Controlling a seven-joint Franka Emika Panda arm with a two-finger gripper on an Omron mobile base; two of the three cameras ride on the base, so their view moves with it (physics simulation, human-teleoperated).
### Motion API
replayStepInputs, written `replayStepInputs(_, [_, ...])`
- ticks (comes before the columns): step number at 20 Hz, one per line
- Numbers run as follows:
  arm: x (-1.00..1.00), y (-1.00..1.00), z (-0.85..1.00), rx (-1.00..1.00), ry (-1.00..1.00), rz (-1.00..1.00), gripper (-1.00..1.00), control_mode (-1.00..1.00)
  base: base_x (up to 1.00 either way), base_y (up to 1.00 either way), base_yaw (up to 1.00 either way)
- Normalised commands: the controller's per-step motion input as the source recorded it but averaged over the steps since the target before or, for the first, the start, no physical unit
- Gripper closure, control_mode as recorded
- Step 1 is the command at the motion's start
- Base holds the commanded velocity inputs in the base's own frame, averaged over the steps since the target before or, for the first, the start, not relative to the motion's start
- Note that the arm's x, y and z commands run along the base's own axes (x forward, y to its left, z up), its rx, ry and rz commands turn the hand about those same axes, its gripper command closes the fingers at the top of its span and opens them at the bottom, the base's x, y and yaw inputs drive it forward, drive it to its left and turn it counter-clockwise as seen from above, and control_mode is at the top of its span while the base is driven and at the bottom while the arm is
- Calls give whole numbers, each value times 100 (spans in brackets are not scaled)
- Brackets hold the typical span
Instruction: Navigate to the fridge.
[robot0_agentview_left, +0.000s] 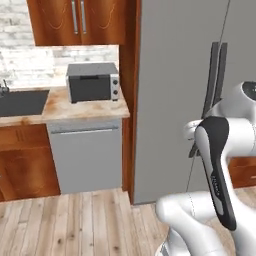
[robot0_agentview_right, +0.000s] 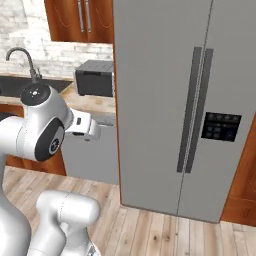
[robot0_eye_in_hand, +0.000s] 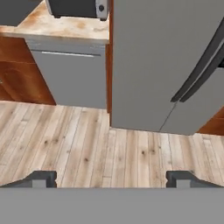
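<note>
Already the base faces the kitchen wall with the fridge (robot0_agentview_right: 165, 100) close ahead, so the step in hand looks like the last stretch of the approach. Taking everything relative to that fridge and going left to right: farthest to its left is the dark sink (robot0_agentview_left: 20, 102) with a curved tap (robot0_agentview_right: 22, 57), set into a pale stone countertop (robot0_agentview_left: 60, 110). Nearer the fridge, a small grey toaster oven (robot0_agentview_left: 93, 81) stands on that counter, and under it sits a low grey dishwasher panel (robot0_agentview_left: 86, 157) with a horizontal handle. Brown wooden wall cabinets (robot0_agentview_left: 77, 20) hang above. A narrow wooden side panel (robot0_agentview_left: 128, 100) touches the fridge's left flank.

The fridge itself is the tall matte-grey two-door unit; its two dark vertical handles (robot0_agentview_right: 194, 110) run along the centre seam, and a dark control panel (robot0_agentview_right: 221, 126) sits on the right door, just beside the handles. Its foot meets the plank floor (robot0_eye_in_hand: 87, 148).

To finish well, I would judge that the base should drift a little toward the seam so the handles sit centred ahead, stop short of the doors, and keep the folded arm clear of the counter edge to the fridge's left.

The gripper (robot0_eye_in_hand: 112, 178) hangs over bare floor in front of the fridge, its fingertips (robot0_eye_in_hand: 41, 178) spread wide apart and holding nothing.

No brand or label is readable; the control panel's marks are too small to make out, and the toaster oven's face shows knobs without legible text.
</note>
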Motion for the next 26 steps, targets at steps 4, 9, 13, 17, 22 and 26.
replayStepInputs(4, [0,0,0,0,0,0,-100,100,17,-100,9])
replayStepInputs(9, [0,0,0,0,0,0,-100,100,97,-100,0])
replayStepInputs(13, [0,0,0,0,0,0,-100,100,100,-99,0])
replayStepInputs(17, [0,0,0,0,0,0,-100,100,100,-51,-2])
replayStepInputs(22, [0,0,0,0,0,0,-100,100,100,14,-18])
replayStepInputs(26, [0,0,0,0,0,0,-100,100,100,63,-38])
